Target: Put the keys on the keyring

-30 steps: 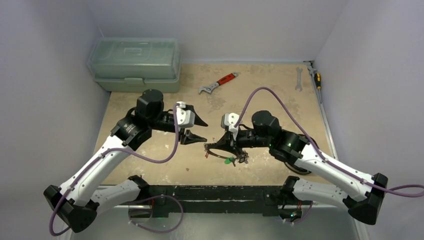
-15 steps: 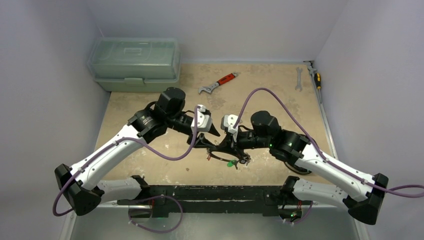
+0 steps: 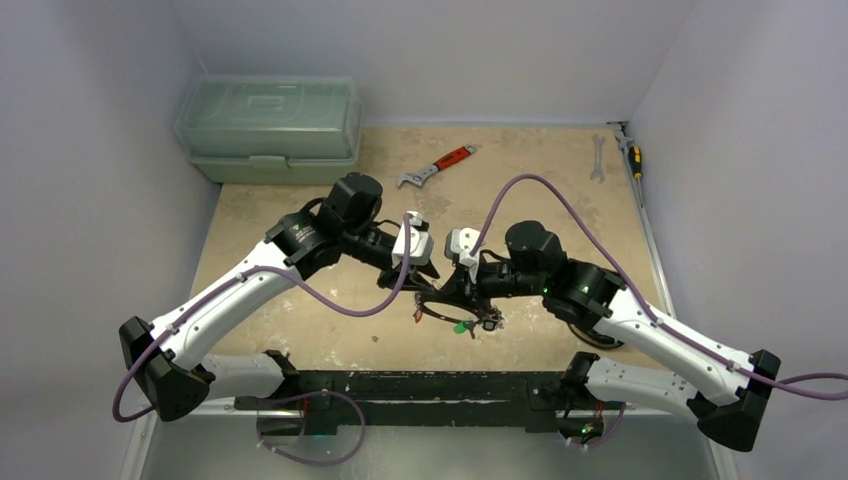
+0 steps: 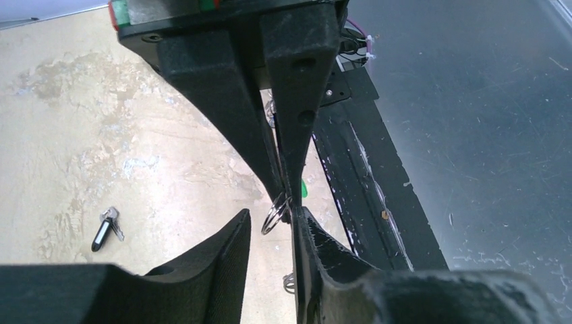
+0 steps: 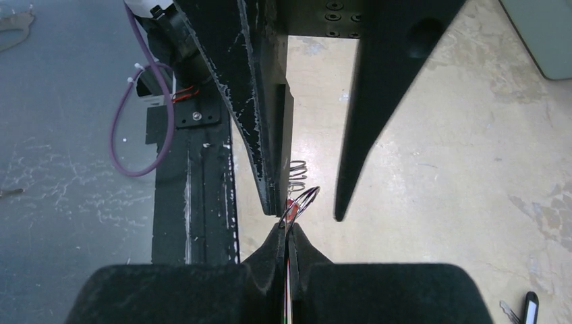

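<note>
My left pincer (image 4: 271,226) had swung in, part spread, to meet my right pincer (image 5: 287,233), pinched shut on the keyring (image 3: 437,312) over the surface's (image 3: 560,190) middle; closing off-line risked twisting the thin loop from that grip.

**Left gripper** (image 4: 272,212): two black fingers rising from the lower edge, tips apart with an open gap between them.

**Right gripper** (image 4: 287,196): two long black fingers coming down from the top edge, tapering until the tips meet just above the left gripper's gap.

**Small silver wire ring** (image 4: 273,217): hangs at the right gripper's tips, inside the gap, close against the right-hand finger.

**Green tag** (image 4: 304,189): sliver showing just beside those tips.

**Second silver ring** (image 4: 289,282): lower, partly hidden by a finger.

**Key with a black tag** (image 4: 102,233): lying flat on the table, well apart to the left.

**Tabletop** (image 4: 101,135): beige, stained.

**Black base plate** (image 4: 378,196): scuffed strip along the table edge.

**Grey metal surface** (image 4: 485,135): dark, scratched, on the right.
</note>
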Tool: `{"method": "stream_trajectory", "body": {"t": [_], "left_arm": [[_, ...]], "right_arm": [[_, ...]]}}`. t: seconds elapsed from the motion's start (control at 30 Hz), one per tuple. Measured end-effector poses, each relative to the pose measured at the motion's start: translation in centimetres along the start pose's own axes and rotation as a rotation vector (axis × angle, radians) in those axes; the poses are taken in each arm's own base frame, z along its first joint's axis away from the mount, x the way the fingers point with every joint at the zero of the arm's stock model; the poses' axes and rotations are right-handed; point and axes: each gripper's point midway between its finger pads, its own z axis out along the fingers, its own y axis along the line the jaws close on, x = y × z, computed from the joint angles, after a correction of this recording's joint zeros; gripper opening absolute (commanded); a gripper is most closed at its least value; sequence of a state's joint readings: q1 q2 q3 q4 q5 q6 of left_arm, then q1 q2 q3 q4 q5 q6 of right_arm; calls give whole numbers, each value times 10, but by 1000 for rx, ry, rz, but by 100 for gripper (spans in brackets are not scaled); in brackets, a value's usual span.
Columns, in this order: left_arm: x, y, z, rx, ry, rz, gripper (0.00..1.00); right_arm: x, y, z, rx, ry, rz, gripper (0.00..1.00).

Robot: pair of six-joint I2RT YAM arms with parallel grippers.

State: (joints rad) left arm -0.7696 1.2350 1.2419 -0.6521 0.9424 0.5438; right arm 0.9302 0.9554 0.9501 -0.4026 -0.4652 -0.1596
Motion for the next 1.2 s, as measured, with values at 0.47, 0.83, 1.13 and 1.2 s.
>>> {"method": "stream_trajectory", "body": {"t": [0.47,0.83,1.13,1.2], "left_arm": [[-3,-3,1,15,-12,6,38],[-8,-7,2,44,-36,9,37],[-13,-8,3,53,-58,14,8],[-13,-9,3,58,-59,4,0]], "right_arm": [[0,1,0,-7,-1,-1,0],[0,2,0,-10,-2,-1,0],[-1,4,0,-24,-4,-1,0],[-1,4,0,-23,-4,-1,0]]}}
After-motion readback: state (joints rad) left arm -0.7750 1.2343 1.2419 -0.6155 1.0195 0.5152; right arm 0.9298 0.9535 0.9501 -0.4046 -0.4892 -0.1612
